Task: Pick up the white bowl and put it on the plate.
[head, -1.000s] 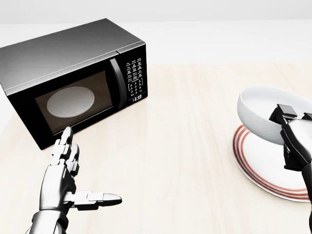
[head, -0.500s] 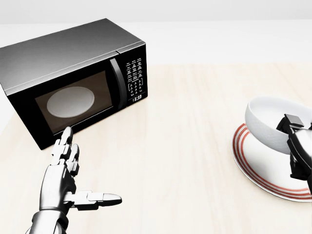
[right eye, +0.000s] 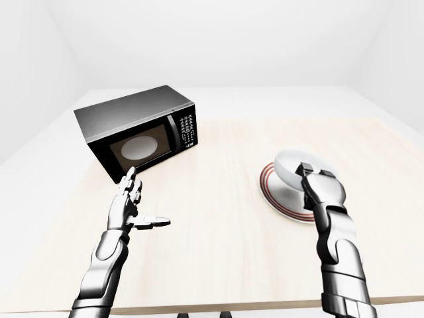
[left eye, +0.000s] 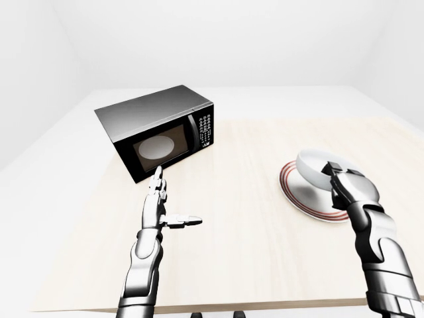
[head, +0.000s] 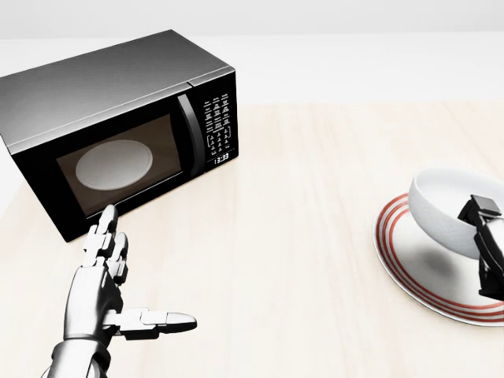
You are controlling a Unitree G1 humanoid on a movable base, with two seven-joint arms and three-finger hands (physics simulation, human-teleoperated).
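One white bowl (head: 446,206), lower than a second ago, now tilted just over the red-ringed plate (head: 409,268) at three o'clock in the head view. Clasped at the rim by the right hand (head: 488,248). Nearly placed; release next, probably. Left hand (head: 98,283) splayed, holding nothing, at seven o'clock below the microwave (head: 118,126).
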